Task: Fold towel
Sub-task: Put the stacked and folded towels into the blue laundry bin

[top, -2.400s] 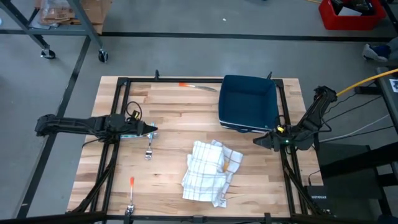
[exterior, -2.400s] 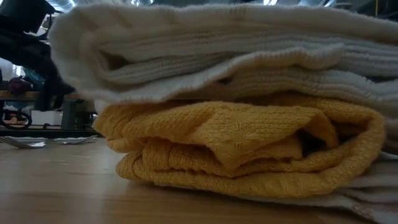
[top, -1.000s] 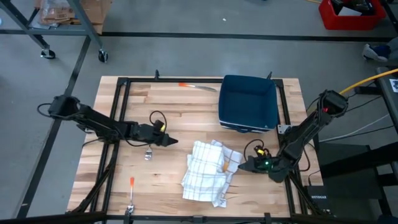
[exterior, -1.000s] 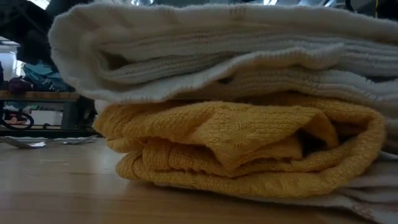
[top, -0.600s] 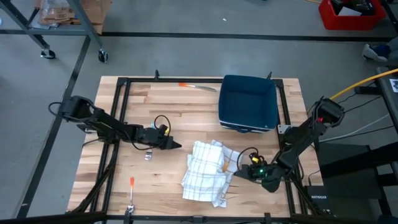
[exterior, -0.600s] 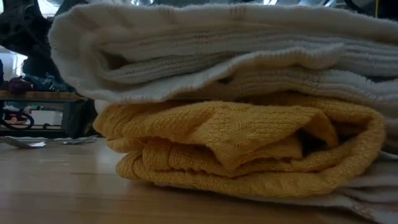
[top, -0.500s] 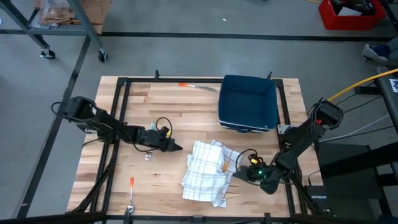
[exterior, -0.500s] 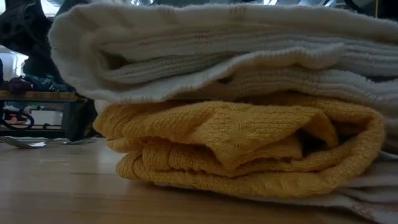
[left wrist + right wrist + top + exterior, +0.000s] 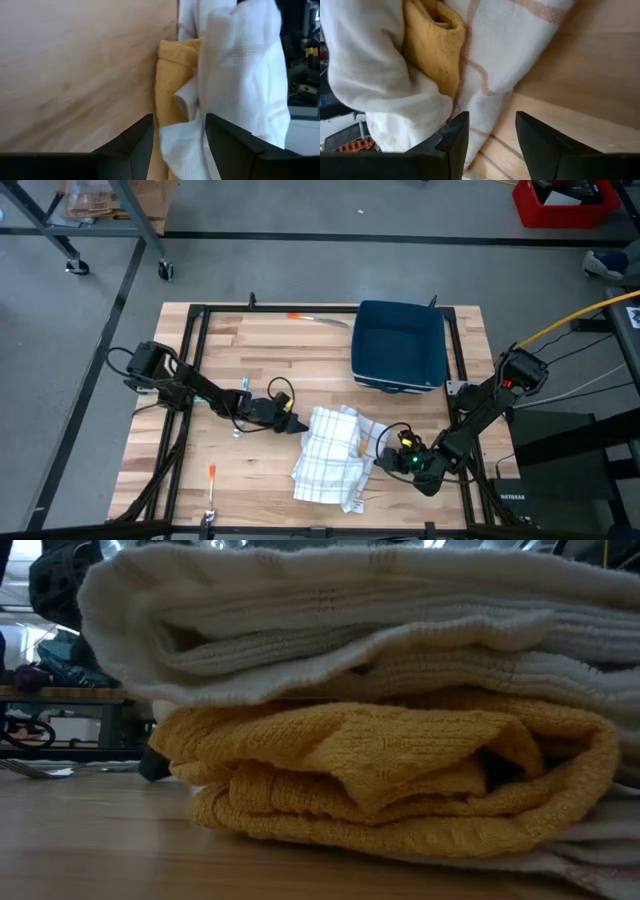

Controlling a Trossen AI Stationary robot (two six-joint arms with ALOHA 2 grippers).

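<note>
Both hands now at towel, bin empty

No readable writing

Nothing on the table, the towel, or the blue bin is showing readable letters, numbers, or brand marks.

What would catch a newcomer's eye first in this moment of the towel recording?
The crumpled towel, white checked cloth with a yellow layer bunched inside, lies near the table's front middle. Both arms close in on it: the left gripper at its left edge and the right gripper at its right edge, each open with cloth between its fingers. Behind it, a dark blue bin sits at the table's back right.
</note>
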